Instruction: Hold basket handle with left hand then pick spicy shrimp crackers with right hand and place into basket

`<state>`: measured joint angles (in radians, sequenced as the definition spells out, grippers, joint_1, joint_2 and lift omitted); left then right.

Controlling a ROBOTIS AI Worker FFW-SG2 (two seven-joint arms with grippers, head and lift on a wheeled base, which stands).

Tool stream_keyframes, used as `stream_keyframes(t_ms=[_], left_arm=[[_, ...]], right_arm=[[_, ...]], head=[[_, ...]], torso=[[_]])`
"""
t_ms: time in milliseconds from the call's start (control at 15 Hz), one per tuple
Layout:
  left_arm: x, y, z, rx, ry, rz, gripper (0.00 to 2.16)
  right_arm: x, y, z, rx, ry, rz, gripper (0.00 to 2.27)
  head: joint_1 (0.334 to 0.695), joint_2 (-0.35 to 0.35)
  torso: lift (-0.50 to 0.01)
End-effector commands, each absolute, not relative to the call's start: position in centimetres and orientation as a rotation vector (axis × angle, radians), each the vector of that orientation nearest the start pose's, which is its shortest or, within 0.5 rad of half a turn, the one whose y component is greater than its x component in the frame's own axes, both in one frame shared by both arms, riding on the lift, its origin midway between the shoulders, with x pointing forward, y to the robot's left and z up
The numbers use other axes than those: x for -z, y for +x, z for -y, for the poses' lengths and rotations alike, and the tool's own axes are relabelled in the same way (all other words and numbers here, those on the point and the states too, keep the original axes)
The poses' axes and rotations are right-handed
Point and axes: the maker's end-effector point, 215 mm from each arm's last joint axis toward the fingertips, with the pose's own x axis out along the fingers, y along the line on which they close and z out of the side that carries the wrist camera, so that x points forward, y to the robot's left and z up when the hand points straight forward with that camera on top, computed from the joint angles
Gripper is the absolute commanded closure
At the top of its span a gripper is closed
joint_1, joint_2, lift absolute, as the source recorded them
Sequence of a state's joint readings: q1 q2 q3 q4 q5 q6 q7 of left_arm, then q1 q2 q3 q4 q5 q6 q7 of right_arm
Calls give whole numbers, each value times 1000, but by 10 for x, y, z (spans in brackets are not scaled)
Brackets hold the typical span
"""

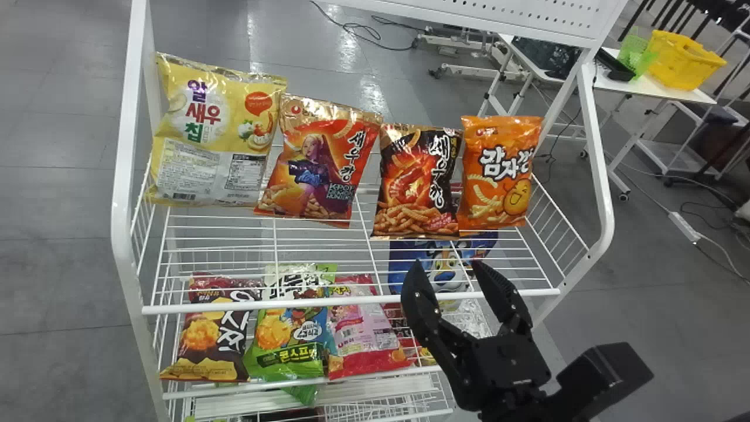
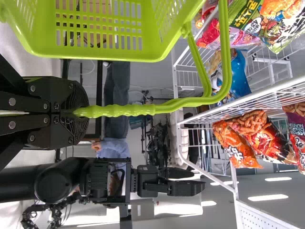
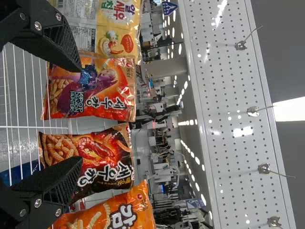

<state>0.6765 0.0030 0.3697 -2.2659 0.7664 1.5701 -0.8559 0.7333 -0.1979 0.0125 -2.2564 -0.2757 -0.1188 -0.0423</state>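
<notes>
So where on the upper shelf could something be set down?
Bare wire runs between the front rail and the row of bags. Crowded at the back right, where the spicy shrimp crackers adjoin the orange bag.

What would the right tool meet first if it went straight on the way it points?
Most likely the spicy shrimp crackers, the black-and-red bag beyond the open tool. Depth is hard to judge, so it might instead clip the orange-red bag beside it.
</notes>
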Motion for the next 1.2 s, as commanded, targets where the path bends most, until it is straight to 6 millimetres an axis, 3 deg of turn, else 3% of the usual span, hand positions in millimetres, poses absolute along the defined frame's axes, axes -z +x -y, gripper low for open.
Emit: stream_keyframes(t_ms=[0,800,1000,1133], left_arm=[[399,161,-76,881,-1181,-1061,1892],[399,162,-75,884,-1182,-1062,1892],[398,162,-75,886,-1182,-1061,1892],[399,161,-74,885,-1181,-1064,1892]], right_arm=[[285,384,234,-75,146,49,178],[287,385,237,-71,150,43,178],[296,395,239,-69,141,12,178],[305,411,246,-59,123,-11,178]], head=[[695,-332],[695,-345],[695,-345],[695,-343]], torso=[[-37],[-37],[-37],[-37]])
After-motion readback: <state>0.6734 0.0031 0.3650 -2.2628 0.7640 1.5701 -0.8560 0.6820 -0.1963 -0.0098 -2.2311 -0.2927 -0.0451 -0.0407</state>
